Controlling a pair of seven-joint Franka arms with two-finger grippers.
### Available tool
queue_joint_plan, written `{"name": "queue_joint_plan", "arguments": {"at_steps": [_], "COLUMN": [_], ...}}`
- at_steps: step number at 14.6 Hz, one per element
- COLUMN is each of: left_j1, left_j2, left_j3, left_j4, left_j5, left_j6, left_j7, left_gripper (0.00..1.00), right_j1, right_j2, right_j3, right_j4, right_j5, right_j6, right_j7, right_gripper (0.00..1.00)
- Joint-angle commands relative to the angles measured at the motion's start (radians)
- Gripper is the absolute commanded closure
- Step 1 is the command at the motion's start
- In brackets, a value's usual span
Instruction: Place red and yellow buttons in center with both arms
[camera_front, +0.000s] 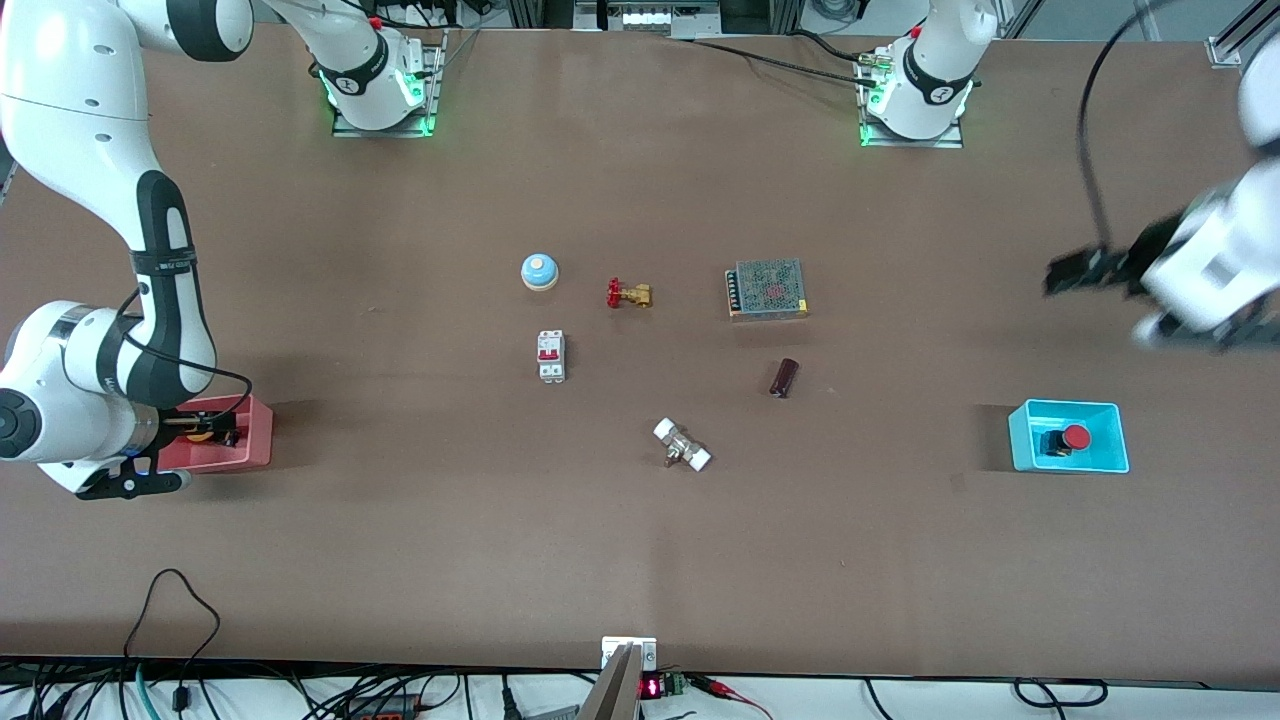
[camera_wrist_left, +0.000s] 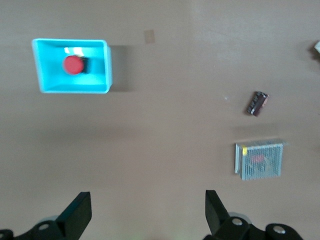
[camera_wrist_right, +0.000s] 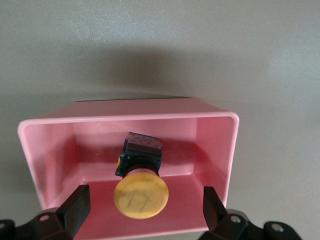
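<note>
Red button, round-capped on a black body, is seen in the cyan bin at lower right; yellow button lies in the pink bin. Left pincer is held wide over bare bench; right pincer is held wide over the pink bin.

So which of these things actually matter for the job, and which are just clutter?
Job:
- red button, in the cyan bin
- yellow button, in the pink bin
- left gripper, open
- right gripper, open

Clutter:
- bell
- brass valve
- breaker
- power supply
- capacitor
- white-ended fitting
</note>
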Motion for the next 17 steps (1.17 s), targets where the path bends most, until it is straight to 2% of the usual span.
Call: {"name": "queue_joint_plan", "arguments": {"at_steps": [1,3,7,11,14,17], "left_j1": [0.015,0.055,0.153,0.207,0.219,0.219], "left_j2": [0.099,0.113,0.194,0.289,0.320,0.355], "left_j3": [0.005,0.005,0.008,0.008,0.007,0.005], "left_j4": [0.067,0.033,-0.019,-0.036,-0.114,-0.139], "left_j5": [-0.019,-0.015,-0.015,-0.015,-0.024,-0.033], "left_j6": [0.061,0.155,0.356,0.493,0.637,0.691], "left_j7": [0.026,0.109,0.296,0.332,0.332,0.319], "left_gripper": [0.00,0.00,0.00,0.00,0.00,0.00], "right_j1": [-0.023,-0.033,-0.035,-0.033,-0.033,-0.032], "right_j2": [0.024,0.037,0.037,0.034,0.034,0.033], "right_j3": [0.011,0.009,0.009,0.011,0.011,0.011], "right_j4": [0.023,0.023,0.023,0.023,0.022,0.022], "right_j5": [0.010,0.063,0.072,0.074,0.076,0.076], "right_j6": [0.036,0.052,0.052,0.038,0.027,0.011], "right_j7": [-0.021,-0.024,-0.024,-0.021,-0.021,-0.021], "right_gripper": [0.00,0.00,0.00,0.00,0.01,0.13]}}
